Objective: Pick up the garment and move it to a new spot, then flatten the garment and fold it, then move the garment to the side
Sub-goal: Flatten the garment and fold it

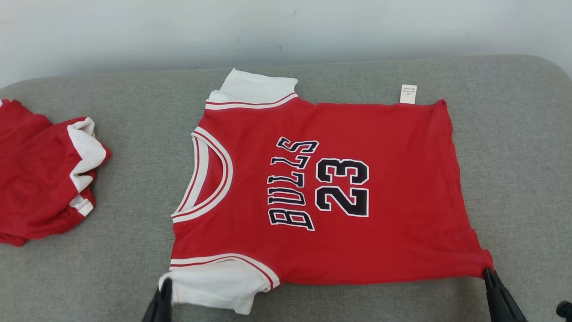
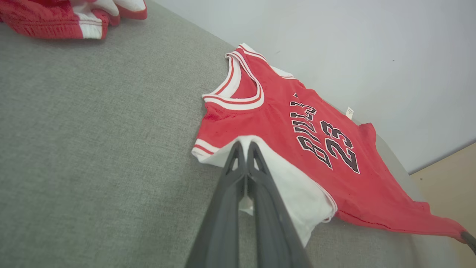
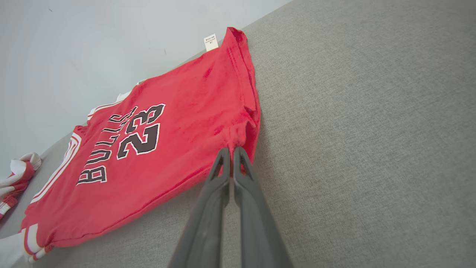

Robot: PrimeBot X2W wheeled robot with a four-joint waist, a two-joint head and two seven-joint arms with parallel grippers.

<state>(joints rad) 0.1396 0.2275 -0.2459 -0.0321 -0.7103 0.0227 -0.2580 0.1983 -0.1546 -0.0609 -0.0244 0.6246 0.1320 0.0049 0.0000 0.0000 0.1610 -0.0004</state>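
Left gripper (image 2: 245, 146): fingers pressed together, pinching the edge of the near white sleeve (image 2: 293, 186) of the jersey (image 1: 357, 232). Right gripper (image 3: 231, 150): fingers together, clamped on the jersey's near hem corner, where the cloth is drawn to a point. Jersey: red, "BULLS 23" face up, spread flat on the grey cushion (image 1: 514, 156), collar toward the robot's left. White label (image 1: 408, 94): at the far hem corner. Second red-and-white garment (image 1: 40, 179): bunched, well apart at the left.

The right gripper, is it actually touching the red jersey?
Touching. The right wrist view shows the right gripper shut on the hem corner of the red jersey, cloth puckered where it grips.
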